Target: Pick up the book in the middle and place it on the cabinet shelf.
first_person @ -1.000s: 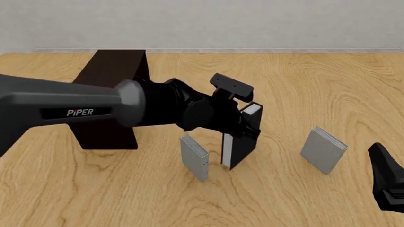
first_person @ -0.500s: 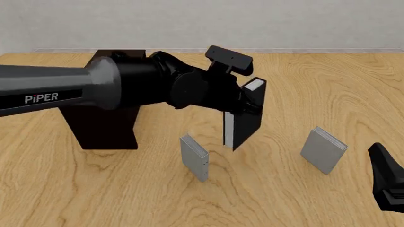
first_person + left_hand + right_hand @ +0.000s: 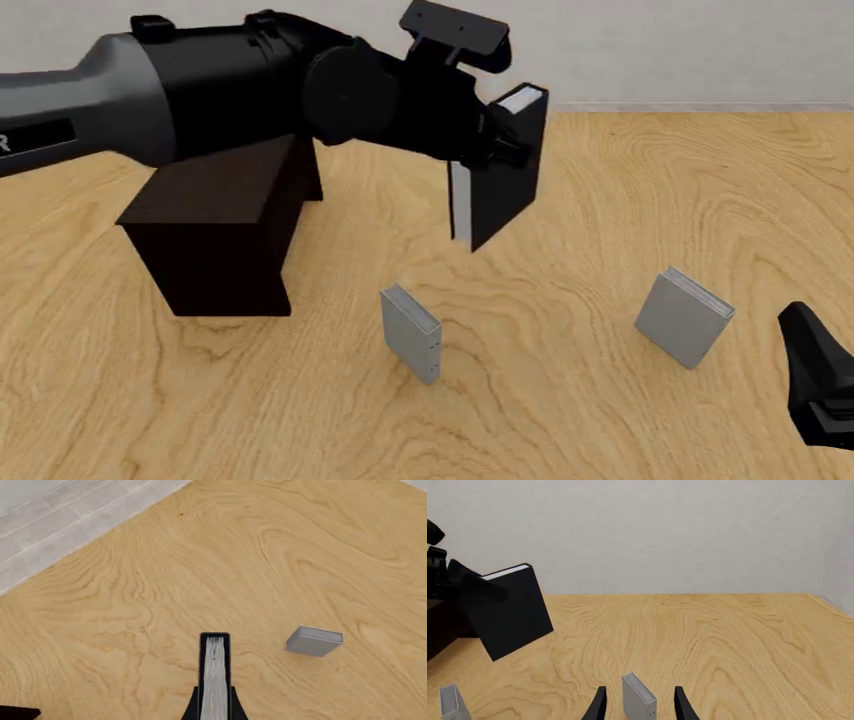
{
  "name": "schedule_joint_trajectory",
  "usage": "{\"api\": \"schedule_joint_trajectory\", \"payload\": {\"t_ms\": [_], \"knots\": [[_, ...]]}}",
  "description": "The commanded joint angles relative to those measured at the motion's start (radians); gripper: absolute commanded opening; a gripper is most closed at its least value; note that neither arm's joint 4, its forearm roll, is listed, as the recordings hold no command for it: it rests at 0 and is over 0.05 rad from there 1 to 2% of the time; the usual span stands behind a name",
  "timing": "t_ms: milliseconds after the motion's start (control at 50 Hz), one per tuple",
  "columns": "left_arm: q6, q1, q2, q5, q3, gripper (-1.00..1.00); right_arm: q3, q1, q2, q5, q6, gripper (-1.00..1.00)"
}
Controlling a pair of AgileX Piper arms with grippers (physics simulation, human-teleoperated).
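Two dark fingers [image 3: 235, 707] of the left gripper [image 3: 491, 148] are closed on the book [image 3: 510, 170], one pressed against each black cover near its open page end, so the white page edges run straight out between them in the left wrist view. Seen from the front, the book hangs in the air, tilted, with nothing under it but bare table [image 3: 601, 230]; it is clear of the wood and sits to the right of the cabinet shelf [image 3: 220, 225], near it but not over its flat top. The left arm [image 3: 160, 90] reaches in from the left across the upper part of that view, above the cabinet. Below the raised book, a small grey book [image 3: 411, 332] stands upright on the table, and a second grey book [image 3: 683, 316] stands well off to the right. The right gripper [image 3: 639, 705] is low near the table's right side; its jaws stand apart, holding nothing, and the right wrist view looks between them at the second grey book, which stands on the table beyond them.
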Motion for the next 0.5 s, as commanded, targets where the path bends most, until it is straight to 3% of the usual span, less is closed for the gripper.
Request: {"api": "schedule_joint_trajectory", "payload": {"t_ms": [20, 80, 200, 240, 260, 280, 320, 340, 360, 380, 420, 460, 480, 500], "knots": [[0.144, 0.054, -0.062, 0.042, -0.043, -1.00, 0.000, 0.000, 0.000, 0.000, 0.000, 1.00], [0.133, 0.059, -0.075, 0.054, -0.043, -1.00, 0.000, 0.000, 0.000, 0.000, 0.000, 1.00], [0.212, 0.076, -0.141, 0.043, 0.013, -1.00, 0.000, 0.000, 0.000, 0.000, 0.001, 1.00], [0.194, 0.077, -0.151, 0.047, 0.014, -1.00, 0.000, 0.000, 0.000, 0.000, 0.000, 1.00], [0.235, 0.085, -0.166, 0.039, 0.031, -1.00, 0.000, 0.000, 0.000, 0.000, 0.000, 1.00], [0.213, 0.084, -0.177, 0.044, 0.034, -1.00, 0.000, 0.000, 0.000, 0.000, 0.000, 1.00], [0.255, 0.098, -0.200, 0.032, 0.053, -1.00, 0.000, 0.000, 0.000, 0.000, 0.000, 1.00], [0.243, 0.095, -0.208, 0.037, 0.053, -1.00, 0.000, 0.000, 0.000, 0.000, 0.000, 1.00], [0.298, 0.109, -0.226, 0.014, 0.073, -1.00, 0.000, 0.000, 0.000, 0.000, 0.000, 1.00], [0.277, 0.104, -0.232, 0.026, 0.071, -1.00, 0.000, 0.000, 0.000, 0.000, 0.000, 1.00], [0.331, 0.121, -0.255, 0.002, 0.095, -1.00, 0.000, 0.000, 0.000, 0.000, 0.000, 1.00], [0.322, 0.119, -0.265, 0.011, 0.094, -1.00, 0.000, 0.000, 0.000, 0.000, 0.000, 1.00], [0.360, 0.114, -0.281, -0.002, 0.120, -1.00, 0.000, 0.000, 0.000, 0.000, 0.000, 1.00], [0.332, 0.119, -0.284, 0.006, 0.111, -1.00, 0.000, 0.000, 0.000, 0.000, 0.000, 1.00]]}}
